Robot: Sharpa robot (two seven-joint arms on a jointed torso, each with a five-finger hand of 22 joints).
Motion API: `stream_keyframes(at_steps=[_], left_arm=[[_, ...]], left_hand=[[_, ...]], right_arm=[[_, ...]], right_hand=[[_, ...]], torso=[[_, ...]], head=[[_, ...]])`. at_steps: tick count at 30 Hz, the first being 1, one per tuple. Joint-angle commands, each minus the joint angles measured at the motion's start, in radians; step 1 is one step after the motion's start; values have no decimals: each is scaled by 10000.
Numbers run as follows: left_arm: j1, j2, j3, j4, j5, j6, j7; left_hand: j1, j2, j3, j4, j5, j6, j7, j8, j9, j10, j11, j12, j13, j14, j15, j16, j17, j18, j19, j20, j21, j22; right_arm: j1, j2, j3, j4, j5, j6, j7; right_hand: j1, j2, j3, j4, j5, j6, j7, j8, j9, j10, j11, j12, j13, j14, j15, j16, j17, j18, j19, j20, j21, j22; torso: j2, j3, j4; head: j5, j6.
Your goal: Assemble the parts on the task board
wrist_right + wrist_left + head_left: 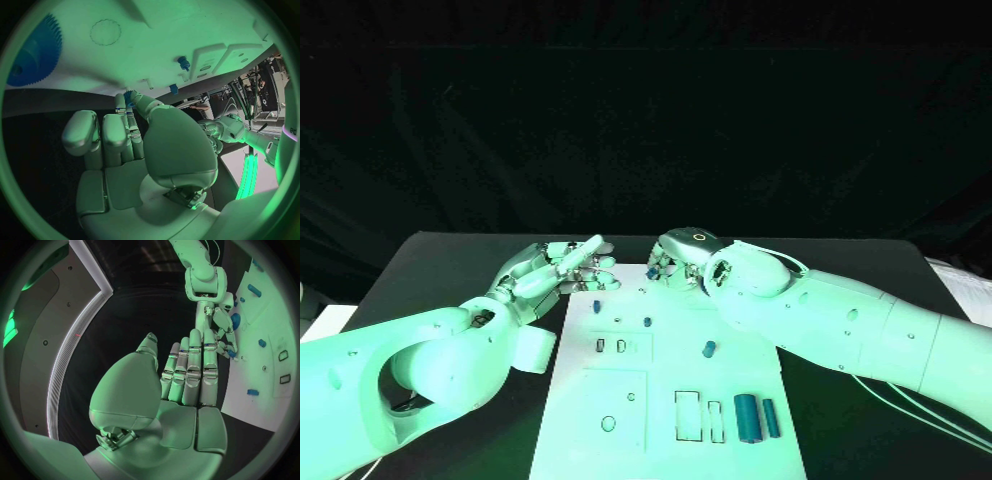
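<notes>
At the board's far edge, the right hand seemingly pinches a small blue part; the left hand hovers with fingers straight, holding nothing.

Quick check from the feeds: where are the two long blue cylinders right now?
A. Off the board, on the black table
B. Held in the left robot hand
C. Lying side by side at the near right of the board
C: the two long blue cylinders lie side by side at the near right of the task board, with neither robot hand near them.

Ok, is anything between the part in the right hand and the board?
Nothing visible. The right hand pinches the small blue part at the task board's far edge; the open left hand hangs beside it, not between. The nearest blue peg stands apart.
</notes>
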State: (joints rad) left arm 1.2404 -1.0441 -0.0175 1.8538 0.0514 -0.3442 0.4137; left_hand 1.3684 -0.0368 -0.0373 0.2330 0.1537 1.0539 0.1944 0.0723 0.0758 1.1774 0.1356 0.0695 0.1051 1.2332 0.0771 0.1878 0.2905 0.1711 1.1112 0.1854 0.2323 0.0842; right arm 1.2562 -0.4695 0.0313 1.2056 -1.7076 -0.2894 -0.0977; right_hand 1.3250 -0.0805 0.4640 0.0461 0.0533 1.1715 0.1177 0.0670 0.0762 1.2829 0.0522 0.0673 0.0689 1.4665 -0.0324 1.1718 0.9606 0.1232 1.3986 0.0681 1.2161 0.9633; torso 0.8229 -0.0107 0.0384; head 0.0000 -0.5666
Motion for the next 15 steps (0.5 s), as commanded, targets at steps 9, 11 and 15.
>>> stream_keyframes(at_steps=[9, 11, 15], left_arm=[[26, 33, 9, 1, 25, 124, 37], [27, 41, 9, 1, 25, 129, 34], [29, 44, 9, 6, 25, 134, 32]], left_hand=[[34, 78, -3, -80, 5, -48, 35, -51, 11, -79, 5, -58, 13, -33, 32, -51, 14, 117, -1, 43, -45, -12], [34, 78, -3, -80, 5, -48, 35, -51, 11, -79, 5, -58, 13, -33, 32, -51, 14, 117, -1, 43, -45, -12], [34, 78, -3, -80, 5, -48, 35, -51, 11, -79, 5, -58, 13, -33, 32, -51, 14, 117, -1, 43, -45, -12]], right_arm=[[-11, 267, -27, -334, -71, 305, 92], [-14, 331, -36, -442, -78, 313, 74], [-20, 420, -47, -571, -86, 333, 51]], right_hand=[[-46, -42, -4, 44, 66, 29, 7, 66, 207, -46, 11, -56, -13, 294, 3, 44, 9, -157, -51, -33, 46, 10], [-51, -48, -9, 49, 65, 22, 9, 59, 207, -54, 13, -58, -14, 293, 5, 48, 12, -159, -51, -31, 56, 23], [-51, -48, -9, 49, 65, 22, 9, 59, 207, -54, 13, -58, -14, 293, 5, 48, 12, -159, -51, -31, 56, 23]], torso=[[17, -3, 20], [22, 2, 28], [36, -1, 25]], head=[[-19, 6], [-13, 7], [7, 7]])
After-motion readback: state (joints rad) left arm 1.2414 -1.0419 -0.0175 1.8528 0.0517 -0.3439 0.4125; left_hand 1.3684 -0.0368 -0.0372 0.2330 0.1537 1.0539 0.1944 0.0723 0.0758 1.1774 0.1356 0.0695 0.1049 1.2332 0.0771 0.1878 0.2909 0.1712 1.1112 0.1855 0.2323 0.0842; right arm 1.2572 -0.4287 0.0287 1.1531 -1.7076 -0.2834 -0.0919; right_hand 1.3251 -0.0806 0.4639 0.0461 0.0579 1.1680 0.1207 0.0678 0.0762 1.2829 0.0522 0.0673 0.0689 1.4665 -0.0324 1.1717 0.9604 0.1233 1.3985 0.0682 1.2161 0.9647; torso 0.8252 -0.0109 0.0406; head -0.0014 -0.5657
